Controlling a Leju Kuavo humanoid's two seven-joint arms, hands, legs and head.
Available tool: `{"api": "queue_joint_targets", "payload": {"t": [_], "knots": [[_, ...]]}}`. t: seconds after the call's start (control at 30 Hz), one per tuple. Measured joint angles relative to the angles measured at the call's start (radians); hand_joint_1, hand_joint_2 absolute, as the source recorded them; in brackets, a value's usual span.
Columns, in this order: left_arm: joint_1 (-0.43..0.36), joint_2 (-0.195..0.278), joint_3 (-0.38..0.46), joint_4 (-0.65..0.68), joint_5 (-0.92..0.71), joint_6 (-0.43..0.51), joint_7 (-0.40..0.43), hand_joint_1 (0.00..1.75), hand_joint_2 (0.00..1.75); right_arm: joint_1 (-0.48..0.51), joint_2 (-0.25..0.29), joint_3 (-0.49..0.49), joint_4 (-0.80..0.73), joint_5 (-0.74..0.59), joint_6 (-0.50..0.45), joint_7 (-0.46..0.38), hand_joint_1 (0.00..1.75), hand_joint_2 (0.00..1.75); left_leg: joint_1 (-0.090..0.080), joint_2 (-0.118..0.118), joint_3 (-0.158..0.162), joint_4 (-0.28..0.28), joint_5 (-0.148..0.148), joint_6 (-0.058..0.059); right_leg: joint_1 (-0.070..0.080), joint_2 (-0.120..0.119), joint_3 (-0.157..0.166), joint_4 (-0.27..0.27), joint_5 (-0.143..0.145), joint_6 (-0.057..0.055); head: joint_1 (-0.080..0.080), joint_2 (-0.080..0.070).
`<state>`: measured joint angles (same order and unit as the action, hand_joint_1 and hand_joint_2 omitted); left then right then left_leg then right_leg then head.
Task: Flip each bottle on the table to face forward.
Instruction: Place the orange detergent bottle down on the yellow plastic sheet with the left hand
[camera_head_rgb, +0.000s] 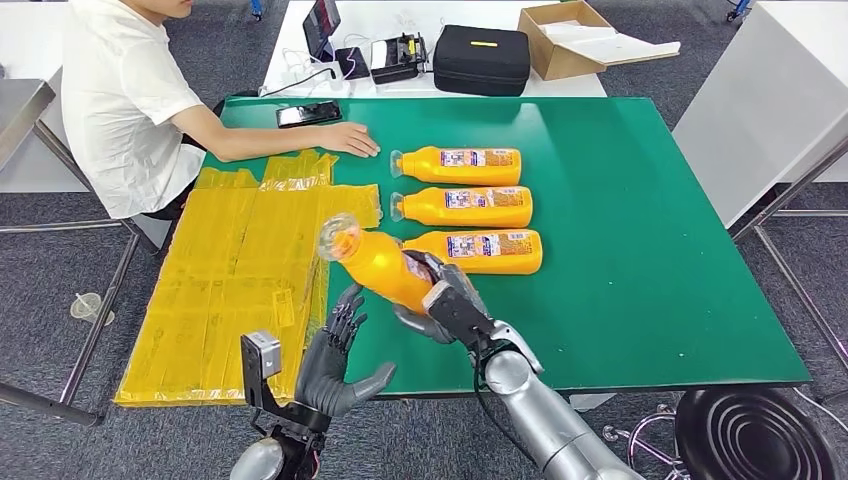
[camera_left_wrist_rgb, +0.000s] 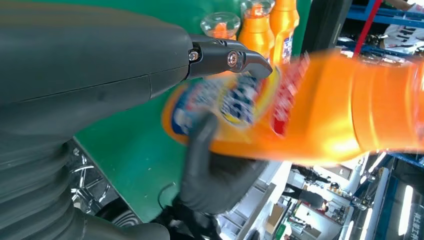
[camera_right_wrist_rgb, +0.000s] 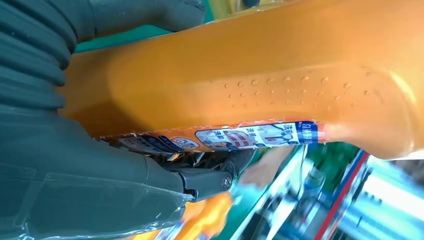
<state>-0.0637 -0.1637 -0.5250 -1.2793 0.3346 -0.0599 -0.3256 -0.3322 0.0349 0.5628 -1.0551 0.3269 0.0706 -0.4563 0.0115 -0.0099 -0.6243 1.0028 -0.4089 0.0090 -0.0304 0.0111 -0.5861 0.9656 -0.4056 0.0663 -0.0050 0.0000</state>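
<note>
From the head view, the right hand (camera_head_rgb: 440, 295) grips an orange bottle (camera_head_rgb: 380, 265) lifted off the green table (camera_head_rgb: 640, 250), cap end tilted up and away, in front of three bottles (camera_head_rgb: 470, 207) lying in a row, while the left hand (camera_head_rgb: 335, 360) hovers beside it with fingers spread, holding nothing. The left wrist view shows the held bottle blurred past that hand's dark fingers (camera_left_wrist_rgb: 220, 55). The right wrist view shows the bottle's orange body and label edge pressed against the right hand's palm.

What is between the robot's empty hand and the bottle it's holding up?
Nothing. In the head view, the open left hand sits just below the lifted bottle held by the right hand, with bare green table behind the gap.
</note>
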Motion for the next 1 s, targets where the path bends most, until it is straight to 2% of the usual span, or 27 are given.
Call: {"api": "queue_joint_targets", "payload": {"t": [0.13, 0.43, 0.7, 1.0], "knots": [[-0.018, 0.000, -0.001, 0.016, 0.002, -0.001, 0.001, 0.00, 1.75, -0.029, 0.020, 0.049, 0.047, 0.012, 0.004, -0.009, 1.75, 1.75, 0.000, -0.001, 0.000, 0.000, 0.000, 0.000, 0.000, -0.001, 0.000, 0.000, 0.000, 0.000, 0.000, 0.000], [-0.026, 0.000, 0.002, 0.034, 0.002, 0.012, -0.003, 0.00, 1.75, -0.056, 0.029, 0.076, 0.090, 0.019, 0.002, -0.013, 1.75, 1.75, 0.000, 0.000, -0.001, 0.000, 0.000, 0.000, 0.000, 0.000, -0.001, 0.000, 0.000, 0.000, 0.000, 0.000], [-0.033, -0.010, 0.018, 0.037, 0.024, 0.113, -0.016, 0.00, 1.75, -0.054, 0.038, 0.144, 0.097, 0.073, -0.057, -0.020, 1.75, 1.75, 0.000, 0.000, -0.001, 0.000, 0.000, 0.000, 0.000, 0.000, -0.002, 0.000, 0.000, 0.000, 0.000, 0.000], [-0.045, -0.027, 0.030, 0.035, 0.096, 0.181, -0.017, 0.00, 1.75, -0.029, 0.038, 0.203, 0.075, 0.062, -0.084, -0.019, 1.75, 1.75, 0.000, 0.000, -0.003, 0.000, 0.000, 0.000, 0.000, 0.000, -0.003, 0.000, 0.000, 0.000, 0.000, 0.000]]}}
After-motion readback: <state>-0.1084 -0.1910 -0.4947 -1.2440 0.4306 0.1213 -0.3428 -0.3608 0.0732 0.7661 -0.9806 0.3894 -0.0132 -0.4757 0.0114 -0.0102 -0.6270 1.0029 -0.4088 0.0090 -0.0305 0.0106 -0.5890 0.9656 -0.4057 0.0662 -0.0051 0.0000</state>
